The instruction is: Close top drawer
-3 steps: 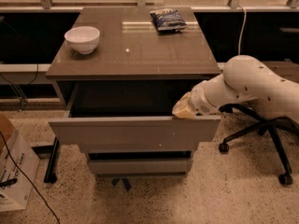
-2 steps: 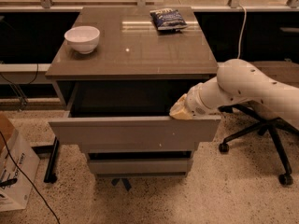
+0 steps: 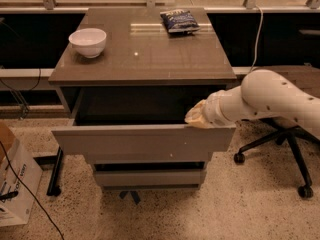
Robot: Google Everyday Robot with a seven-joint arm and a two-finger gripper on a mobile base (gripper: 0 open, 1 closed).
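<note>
Cabinet [image 3: 220,134] with top drawer [image 3: 142,143] pulled well out, its flat front panel standing forward of the two lower drawer fronts [image 3: 150,177] and its dark interior exposed beneath the worktop [image 3: 145,59]. The gripper [image 3: 196,119] sits at the right end of the drawer, at the upper edge of the front panel and seemingly just inside it; whether it is open or closed cannot be told. The white arm [image 3: 265,98] reaches in from the right, above an office chair [image 3: 280,144]. A white bowl [image 3: 88,42] and a snack bag [image 3: 179,20] rest on the worktop. Closing is judged not yet accomplished. Risks from here: a push applied so far toward the right end may skew the wide drawer on its runners and jam it; a gripper left inside the panel could be pinched between drawer and cabinet frame as the gap narrows; contact on the thin top edge may slip off; a hard slam could jolt the bowl
</note>
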